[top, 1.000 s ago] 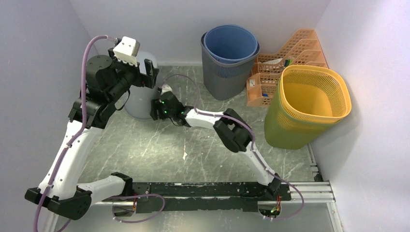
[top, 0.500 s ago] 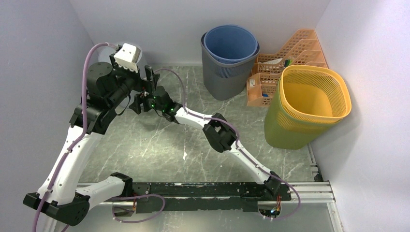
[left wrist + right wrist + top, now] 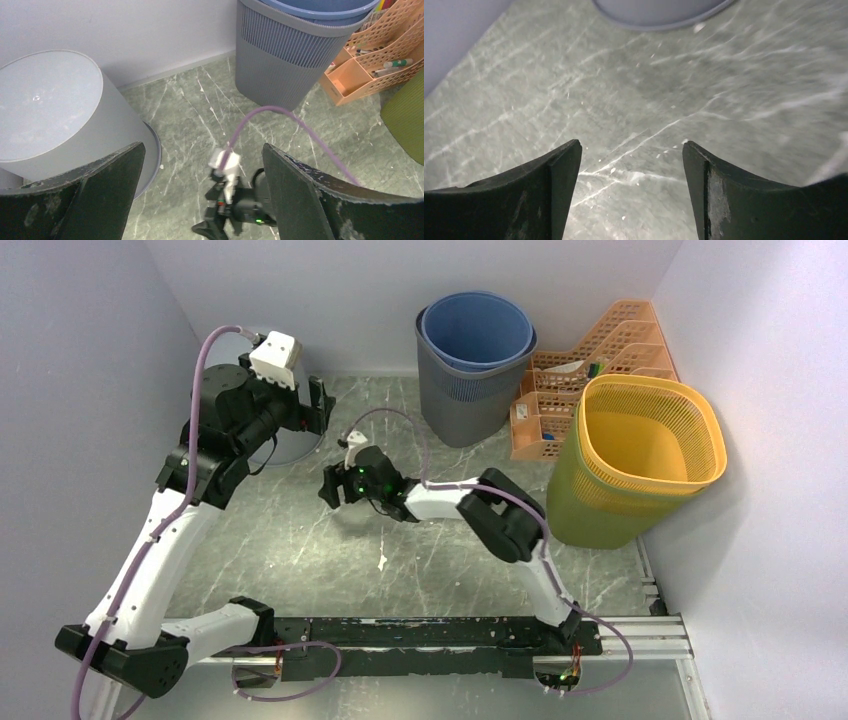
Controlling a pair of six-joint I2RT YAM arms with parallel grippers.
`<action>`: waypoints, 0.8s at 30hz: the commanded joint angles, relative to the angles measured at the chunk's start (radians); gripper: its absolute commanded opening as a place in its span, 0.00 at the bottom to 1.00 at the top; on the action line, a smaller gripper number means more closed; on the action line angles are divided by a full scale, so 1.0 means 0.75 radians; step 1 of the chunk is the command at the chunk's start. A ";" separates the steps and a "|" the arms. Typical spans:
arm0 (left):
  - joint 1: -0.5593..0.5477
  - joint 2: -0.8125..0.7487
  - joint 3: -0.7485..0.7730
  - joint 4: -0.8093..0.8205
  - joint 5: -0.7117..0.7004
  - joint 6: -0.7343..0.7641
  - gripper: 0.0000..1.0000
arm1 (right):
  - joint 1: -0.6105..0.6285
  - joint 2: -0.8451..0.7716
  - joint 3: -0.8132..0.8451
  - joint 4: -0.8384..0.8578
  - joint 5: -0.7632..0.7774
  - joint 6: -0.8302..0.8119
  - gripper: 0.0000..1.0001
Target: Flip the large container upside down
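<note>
Right hand [image 3: 328,487] pulled back, open & empty; left hand [image 3: 314,406] let go too. Lg container [image 3: 47,107] now sits base-up on table [image 3: 330,550], so task prob. done.

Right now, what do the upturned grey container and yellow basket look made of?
Grey container: likely plastic, smooth matte; seamless moulded wall, flat closed base. Yellow basket: likely plastic too; moulded mesh walls, solid rim.

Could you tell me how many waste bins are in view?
5: pale grey bin inverted back left; blue bin nested inside dark grey bin, back centre; yellow bin nested inside green bin, right.
</note>
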 commanded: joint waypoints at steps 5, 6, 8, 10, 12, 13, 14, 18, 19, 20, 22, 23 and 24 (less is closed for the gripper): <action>0.006 0.222 -0.087 -0.181 -0.035 -0.087 0.97 | -0.041 -0.266 -0.079 -0.293 0.458 -0.033 0.77; 0.006 0.252 -0.099 -0.184 -0.055 -0.118 0.97 | -0.073 -0.290 -0.108 -0.300 0.456 0.000 0.78; 0.006 0.301 -0.134 -0.168 -0.109 -0.180 0.97 | -0.167 -0.349 -0.198 -0.267 0.394 0.075 0.78; 0.014 0.342 -0.158 -0.134 -0.162 -0.234 0.98 | -0.252 -0.415 -0.295 -0.220 0.335 0.116 0.78; 0.035 0.375 -0.191 -0.064 -0.193 -0.281 0.98 | -0.323 -0.476 -0.372 -0.209 0.305 0.121 0.78; 0.051 0.389 -0.207 -0.044 -0.197 -0.294 0.98 | -0.354 -0.503 -0.389 -0.213 0.298 0.111 0.78; 0.068 0.405 -0.225 -0.009 -0.198 -0.325 0.98 | -0.377 -0.529 -0.402 -0.222 0.297 0.101 0.78; 0.126 0.470 -0.297 0.146 -0.200 -0.403 0.97 | -0.435 -0.613 -0.440 -0.263 0.296 0.066 0.78; 0.134 0.490 -0.308 0.175 -0.220 -0.411 0.97 | -0.443 -0.633 -0.450 -0.270 0.295 0.061 0.78; 0.144 0.515 -0.312 0.197 -0.240 -0.417 0.97 | -0.449 -0.654 -0.456 -0.278 0.297 0.053 0.78; 0.170 0.576 -0.316 0.239 -0.280 -0.433 0.97 | -0.454 -0.702 -0.466 -0.295 0.309 0.034 0.78; 0.175 0.598 -0.321 0.266 -0.301 -0.435 0.97 | -0.457 -0.724 -0.469 -0.306 0.311 0.028 0.78; 0.180 0.615 -0.328 0.299 -0.346 -0.460 0.97 | -0.459 -0.745 -0.475 -0.315 0.311 0.020 0.78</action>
